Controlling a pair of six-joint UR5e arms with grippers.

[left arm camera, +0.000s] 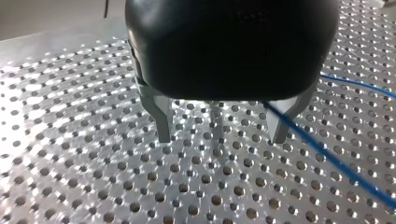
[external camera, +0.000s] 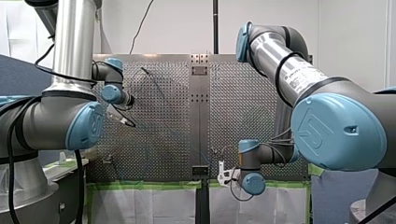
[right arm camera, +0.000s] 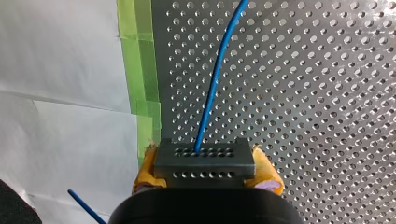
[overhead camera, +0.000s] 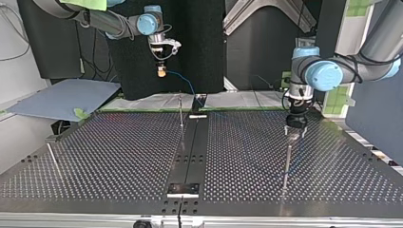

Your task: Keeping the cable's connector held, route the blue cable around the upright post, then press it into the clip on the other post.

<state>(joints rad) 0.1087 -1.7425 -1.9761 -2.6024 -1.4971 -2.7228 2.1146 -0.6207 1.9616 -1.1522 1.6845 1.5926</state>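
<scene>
My right gripper (right arm camera: 205,173) has its yellow pads shut on the dark grey connector (right arm camera: 204,161). The blue cable (right arm camera: 215,84) runs out of the connector over the perforated plate. In the top view my right gripper (overhead camera: 161,72) hangs high at the back left, and the cable (overhead camera: 187,88) drops from it towards a thin upright post (overhead camera: 180,111). My left gripper (left arm camera: 222,133) is open, its metal fingers (left arm camera: 163,122) just above the plate. A thin post (left arm camera: 215,122) stands between them, and the cable (left arm camera: 327,156) slants past the other finger. In the top view my left gripper (overhead camera: 292,132) sits over the right-hand post (overhead camera: 287,159).
The perforated table (overhead camera: 114,156) has a dark centre rail (overhead camera: 190,152) with a bracket (overhead camera: 183,189) at the near end. A loose rod (overhead camera: 53,159) stands at the top view's left. Green tape (right arm camera: 140,70) and white sheeting border the plate's edge.
</scene>
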